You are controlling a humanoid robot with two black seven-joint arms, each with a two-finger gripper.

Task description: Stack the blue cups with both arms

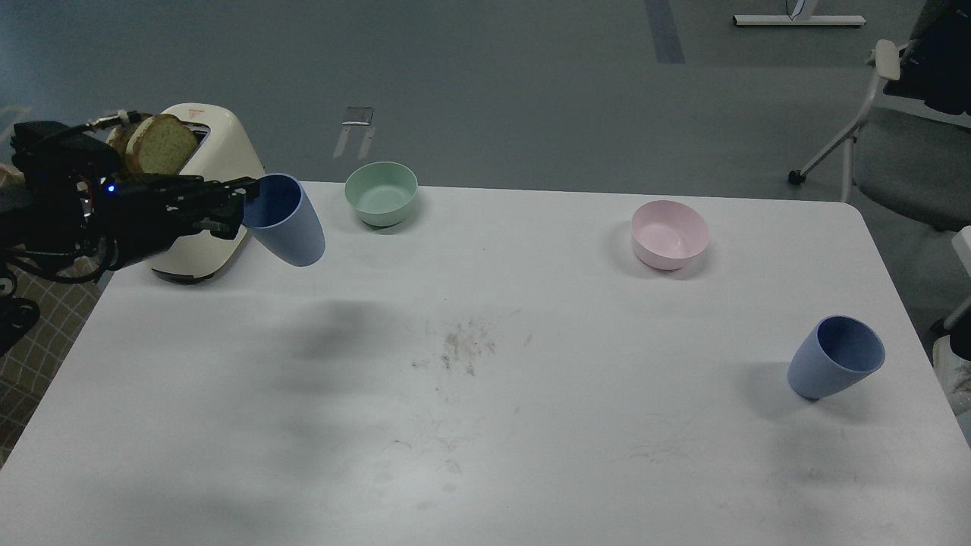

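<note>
From my head camera, my left gripper [244, 199] pinches the rim of one blue cup [287, 220], holding it tilted above the white table [485, 425], just in front of the toaster [205, 197]. The other blue cup [834, 358] stands near the table's right edge, well apart. My right gripper is out of view.

Left tool [241, 203] (seemingly) gripping cup [287, 220]

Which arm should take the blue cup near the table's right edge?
Right, as a judgement: the free blue cup stands far right, and the left tool is already shut on the other blue cup. The right arm isn't in view, though.
</note>
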